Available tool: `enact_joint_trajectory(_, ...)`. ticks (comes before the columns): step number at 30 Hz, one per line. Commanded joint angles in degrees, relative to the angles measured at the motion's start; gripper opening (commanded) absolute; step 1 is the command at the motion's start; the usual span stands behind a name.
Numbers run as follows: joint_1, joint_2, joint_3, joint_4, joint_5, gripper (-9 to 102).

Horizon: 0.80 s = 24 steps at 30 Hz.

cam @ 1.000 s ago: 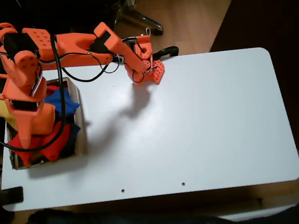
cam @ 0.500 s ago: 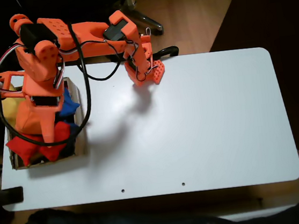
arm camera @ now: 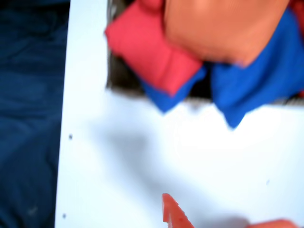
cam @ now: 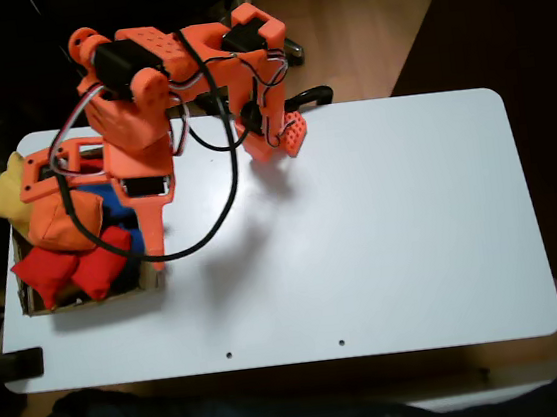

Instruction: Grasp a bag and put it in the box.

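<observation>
In the fixed view the orange arm [cam: 184,88] folds over the upper left of the frame, its gripper [cam: 139,219] reaching down toward the right wall of the box [cam: 88,299], which sits at the left edge of the white table [cam: 381,227]. The bag [cam: 59,221] lies in the box, on top of the pile, with two red beanbags [cam: 69,271] just below it in the frame, a blue beanbag [cam: 117,202] beside it to the right, and a yellow beanbag [cam: 3,195] poking out at the far left. The gripper holds nothing; its one long finger [cam: 151,233] lies apart from the bag, and the jaws stand wide open. The blurred wrist view shows the bag [arm camera: 223,28] at the top, over a red beanbag [arm camera: 147,47] and blue cloth [arm camera: 266,80], with an orange fingertip [arm camera: 171,213] at the bottom edge above bare table [arm camera: 190,152].
</observation>
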<state>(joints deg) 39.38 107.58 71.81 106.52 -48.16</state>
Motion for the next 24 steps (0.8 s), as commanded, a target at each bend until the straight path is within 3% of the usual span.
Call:
enact_joint_trajectory(1, -3.96, 5.45, 5.19, -0.26, 2.99, 79)
enact_joint_trajectory(4, -7.91, 9.76, 11.16, -0.88, 5.63, 79)
enact_joint_trajectory(19, -17.31, 13.89, 19.95, -2.02, 17.05, 21)
enact_joint_trajectory(24, -18.28, 13.54, 21.53, -3.08, 20.21, 11)
